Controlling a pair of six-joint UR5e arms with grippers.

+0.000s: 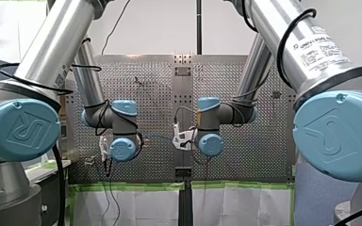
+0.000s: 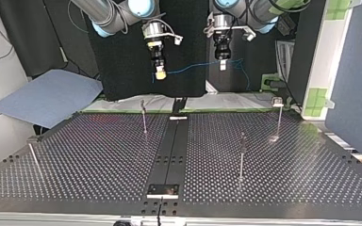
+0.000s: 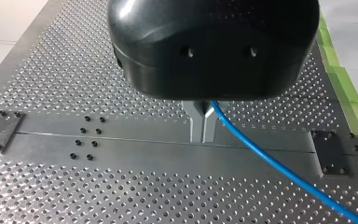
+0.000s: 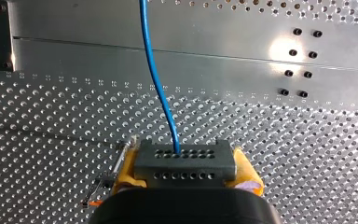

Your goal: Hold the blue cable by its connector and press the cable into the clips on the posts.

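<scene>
a perforated metal tabletop fills the top view, with a black cloth hanging behind it and a blue-grey sheet lying beyond its far left corner; four slim metal posts stand upright on the tabletop, well apart from one another, their tips too small to read; both arms hang above the far edge, apart from the posts; my right claw is clenched on a grey block connector pierced with rows of holes, its yellow pads pressed against the block's two sides; a thin blue cable leaves the connector's face and runs away over the tabletop; in the top view it spans the gap between the two claws, sagging a little, well above the tabletop and touching no post; my left claw grasps that cable further along, its metal fingers pinched together, the cable coming out at one side of them and trailing off beside the claw
</scene>
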